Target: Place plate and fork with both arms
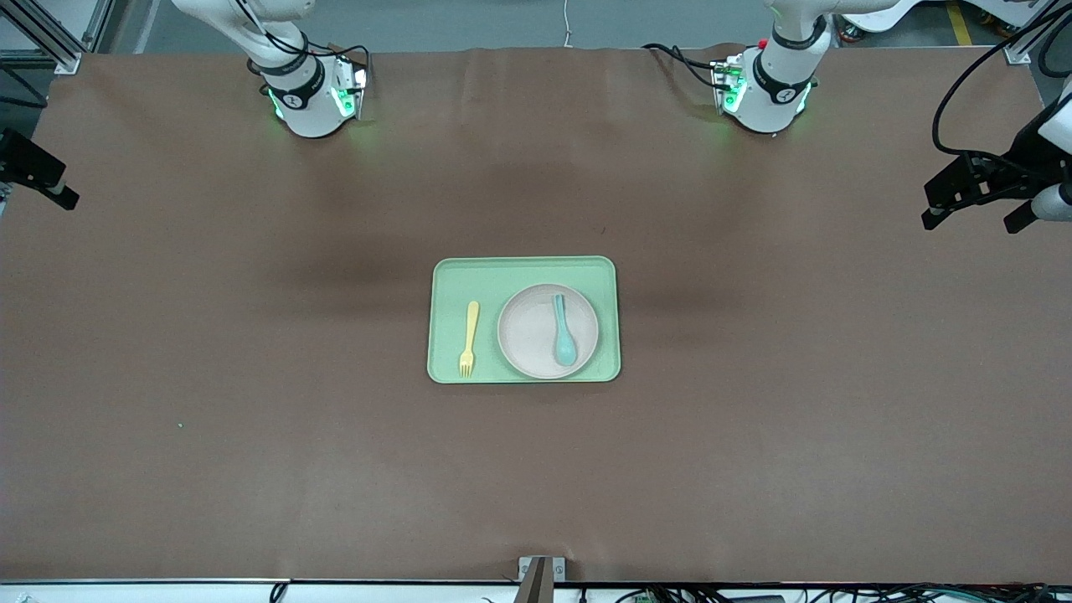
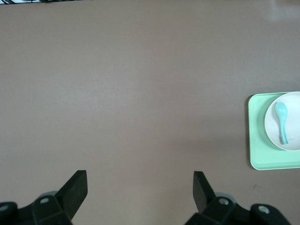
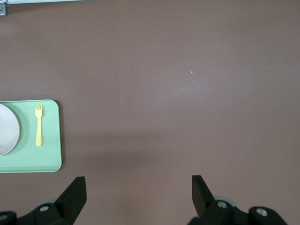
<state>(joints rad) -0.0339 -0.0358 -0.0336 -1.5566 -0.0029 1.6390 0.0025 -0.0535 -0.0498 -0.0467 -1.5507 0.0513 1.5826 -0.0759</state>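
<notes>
One plate (image 1: pixel 536 335), one fork (image 1: pixel 469 338) and one spoon (image 1: pixel 563 329) sit on a single green tray (image 1: pixel 523 272) mid-bench (image 1: pixel 251 419), the spoon in the plate. Both arms wait; left end effector (image 2: pixel 139 191) and right end effector (image 3: pixel 138 196) hover released over bare bench.

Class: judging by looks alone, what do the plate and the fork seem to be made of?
The plate: probably matte plastic, given its flat beige tone and soft moulded rim. The fork: likely plastic as well, one even pale yellow with no metallic glint.

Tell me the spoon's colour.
Teal-blue; the spoon shows best in the front view, lying on the plate.
</notes>
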